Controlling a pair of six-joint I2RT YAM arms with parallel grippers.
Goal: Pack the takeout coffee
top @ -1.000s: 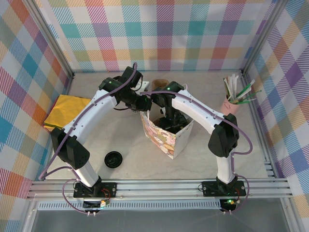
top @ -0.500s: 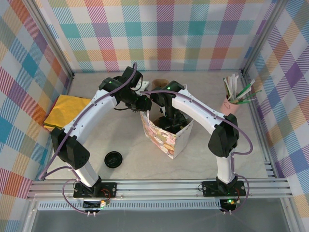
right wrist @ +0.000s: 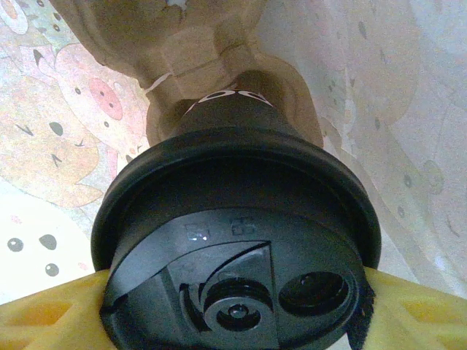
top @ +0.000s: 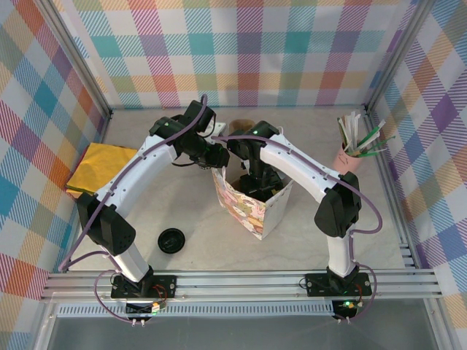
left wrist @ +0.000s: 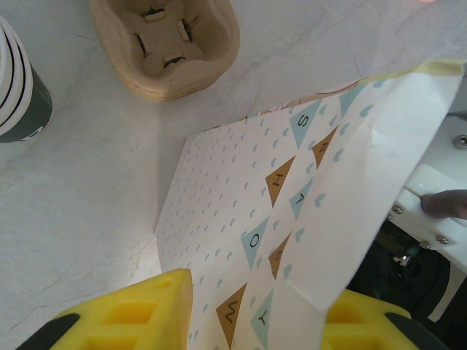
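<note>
Right gripper (right wrist: 233,321) sat deep inside the patterned white paper bag (top: 246,208), yellow fingers (right wrist: 44,317) clamped on the round black plastic lid of the small white-and-black paper takeout coffee (right wrist: 233,211), its base down at a brown moulded pulp carrier (right wrist: 190,51). Left gripper (left wrist: 248,321) pinched the bag's wall between its jaws.

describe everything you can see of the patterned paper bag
The paper bag stands upright, open-topped, mid-table. It is thin creased paper, printed outside with pastel cartoon figures; one white panel carries blue drops and lettered bunting flags. The left gripper has its yellow fingers either side of one wall, apparently pinching it. The right gripper reaches inside, holding the takeout coffee above a brown pulp carrier lying in the bag.
</note>
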